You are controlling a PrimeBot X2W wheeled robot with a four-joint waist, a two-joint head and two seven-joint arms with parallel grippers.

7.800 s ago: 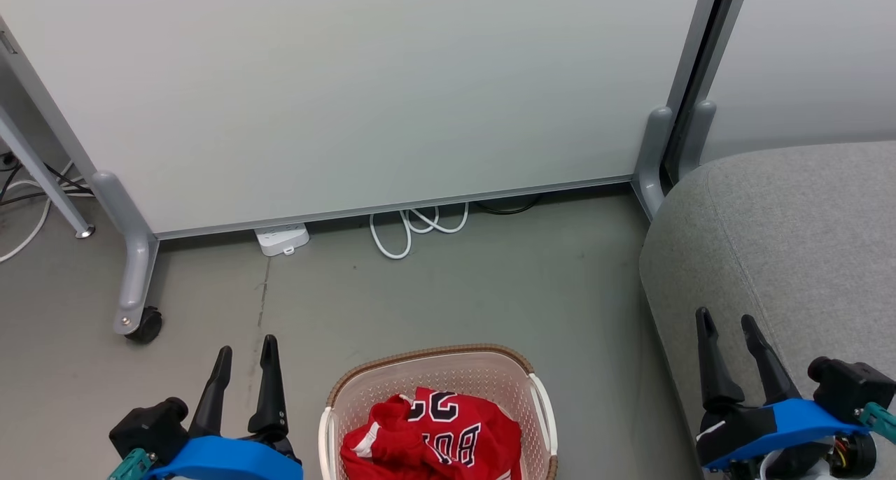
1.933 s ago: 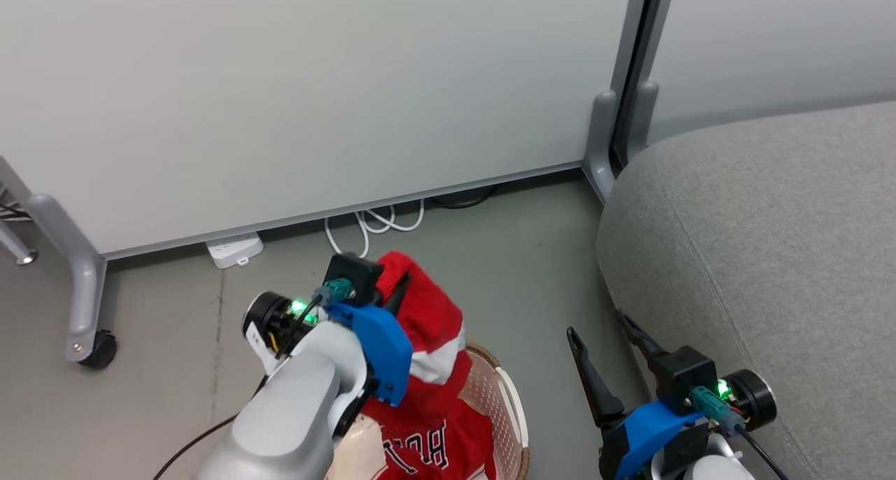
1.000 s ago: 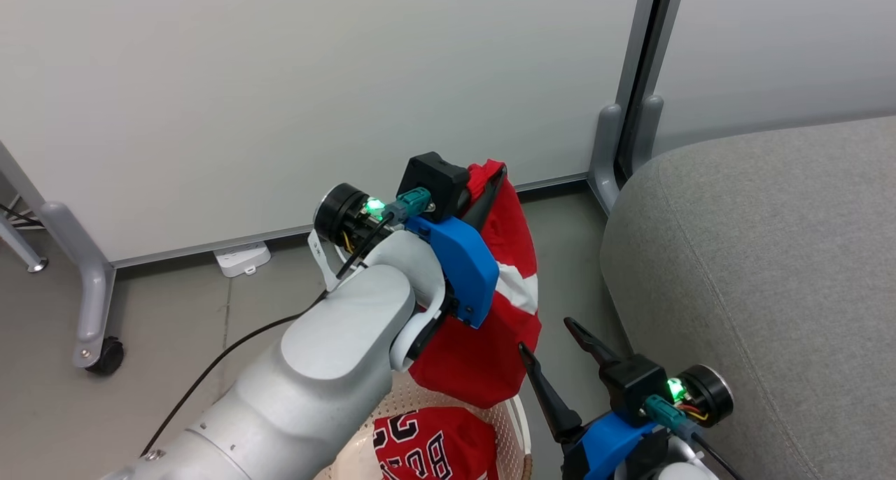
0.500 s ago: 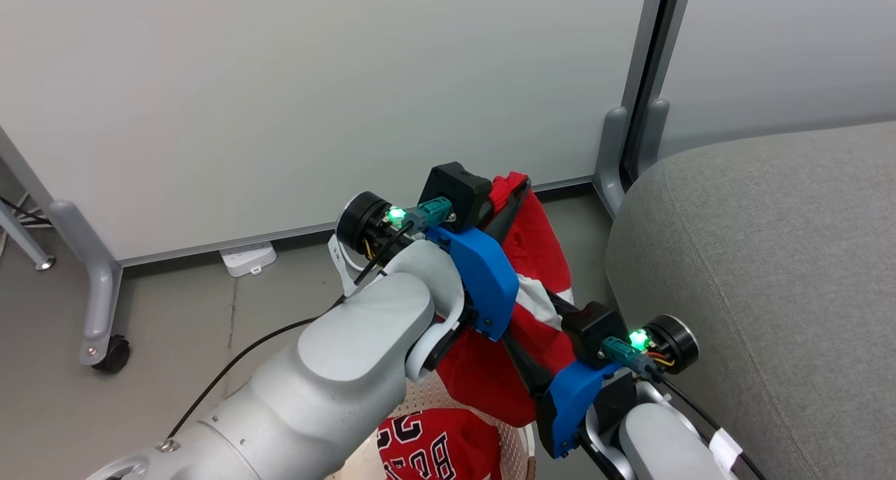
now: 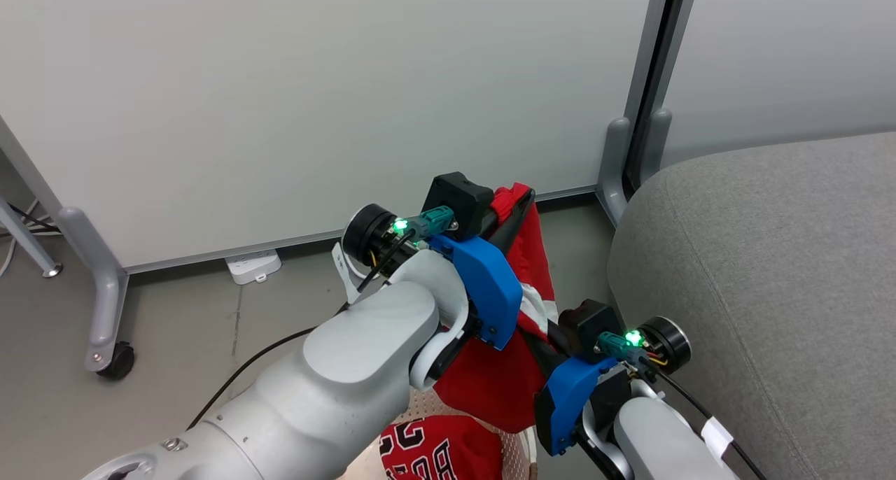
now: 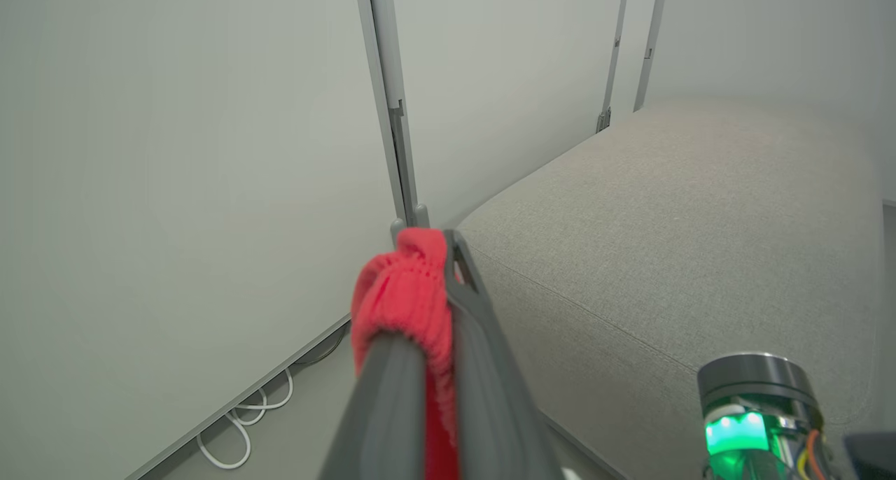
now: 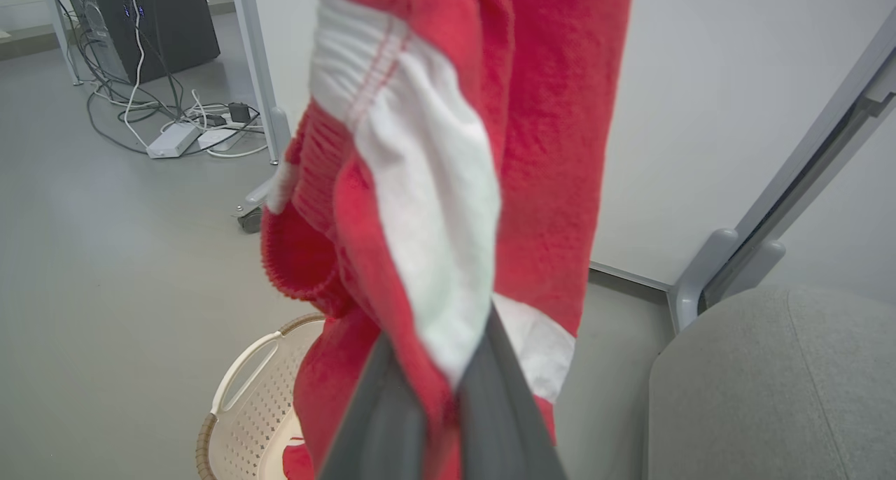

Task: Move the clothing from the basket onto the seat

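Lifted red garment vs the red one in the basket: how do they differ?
The lifted garment hangs in the air, pinched by the left gripper on top and the right gripper lower; the basket garment lies crumpled in the basket. The lifted garment shows a white band; the basket garment shows black-and-white lettering. Both are red.

I see my right gripper (image 7: 442, 357) pinching the hanging red-and-white clothing (image 7: 546, 151). The basket (image 7: 236, 369) sits below at lower left, the grey seat (image 7: 770, 382) at lower right.
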